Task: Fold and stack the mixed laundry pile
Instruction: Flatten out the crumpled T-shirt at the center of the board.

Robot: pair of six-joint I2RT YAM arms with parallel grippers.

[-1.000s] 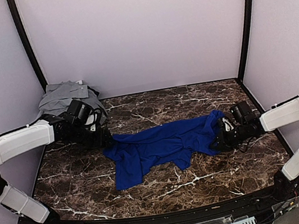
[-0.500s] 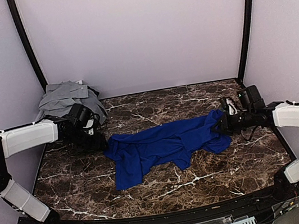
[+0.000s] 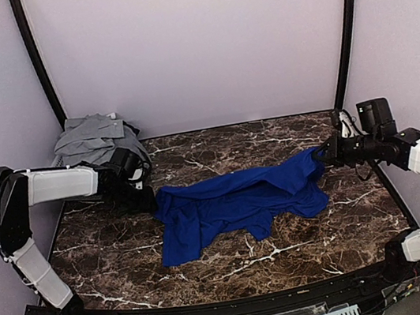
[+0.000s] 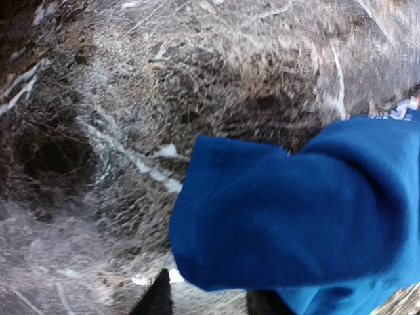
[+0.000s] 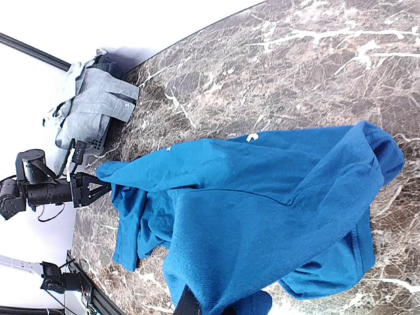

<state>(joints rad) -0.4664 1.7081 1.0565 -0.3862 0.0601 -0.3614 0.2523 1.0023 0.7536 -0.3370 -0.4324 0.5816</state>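
we hold the shirt point(image 3: 233, 202) by one end, left gripper point(image 3: 149, 199) still closing on a hemmed edge and right gripper point(image 3: 323, 153) pinching the opposite end. it sags across the middle of the table point(image 3: 270, 136), mostly resting on it. the cloth looks bunched and twisted between us, so pulling apart could slip a thin pinch, and laying it flat now would likely trap creases.

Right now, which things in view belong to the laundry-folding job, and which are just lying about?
Job: blue T-shirt, held by right gripper, left gripper still closing on its other end; grey shirt, far-left corner.
Lying about: basket beneath it; marble table.
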